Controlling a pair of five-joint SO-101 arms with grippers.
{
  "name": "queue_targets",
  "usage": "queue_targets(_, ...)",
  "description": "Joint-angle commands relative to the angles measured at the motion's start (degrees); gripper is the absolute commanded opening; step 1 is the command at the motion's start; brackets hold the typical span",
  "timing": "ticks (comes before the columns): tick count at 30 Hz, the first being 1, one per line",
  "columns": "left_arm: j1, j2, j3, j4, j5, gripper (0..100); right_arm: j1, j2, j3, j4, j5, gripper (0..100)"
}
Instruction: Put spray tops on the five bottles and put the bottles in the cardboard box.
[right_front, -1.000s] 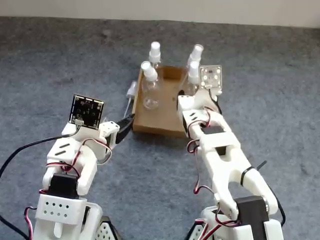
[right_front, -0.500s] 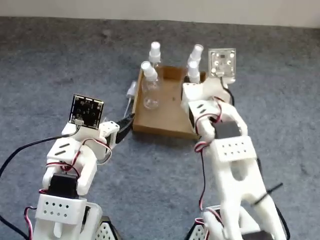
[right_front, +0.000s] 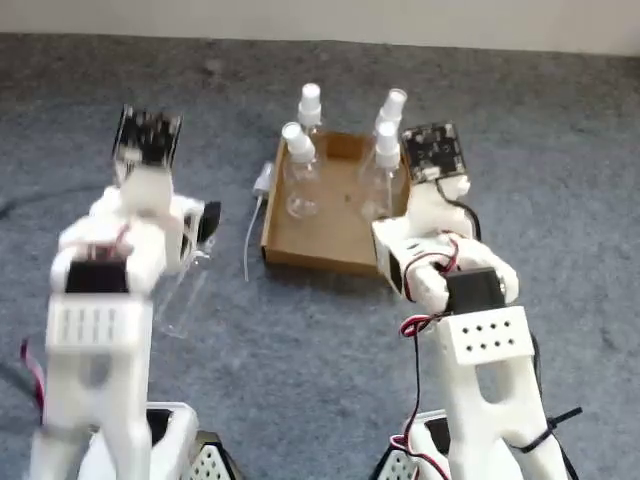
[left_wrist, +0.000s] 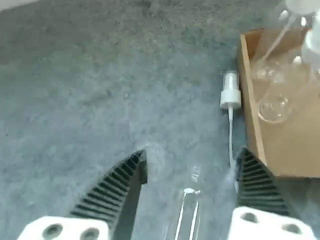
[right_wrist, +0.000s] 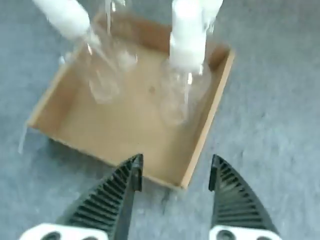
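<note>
The left gripper (left_wrist: 192, 155) and right gripper (right_wrist: 176, 161) are held open, empty; the seemingly capless bottle (left_wrist: 187, 212) beneath the left could be rolled away if pinched off-centre.

- No text, number, label or sign can be read in any of the views.
- The cardboard box (right_front: 322, 238) has plain brown walls and a plain brown bottom, with no readable print.
- The bottles (right_front: 300, 190) are clear, and nothing readable stands on them.
- The circuit boards (right_front: 432, 152) on the two wrists carry only small marks, too small to read.
</note>
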Motion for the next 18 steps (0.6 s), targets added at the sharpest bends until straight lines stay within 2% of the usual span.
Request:
queue_targets(1, -0.5, 21.7, -18.0, 0.2, -0.4, 26, 0.4, -1.8, 4.0, 0.4, 0.7, 15.9)
queue_targets(5, 0.8, 37.8, -28.9, -1.6, -0.4, 26, 0.3, -1.8, 9.0, -2.0, 0.6, 15.9)
queue_targets(9, 2.3, 51.3, -38.0, -3.6, -0.5, 32, 0.3, -1.8, 11.5, -6.2, -1.1, 15.9)
queue_targets(18, 3.2, 71.1, -54.0, -3.8, -0.6, 32, 0.3, -1.8, 12.1, -7.3, -2.4, 15.9)
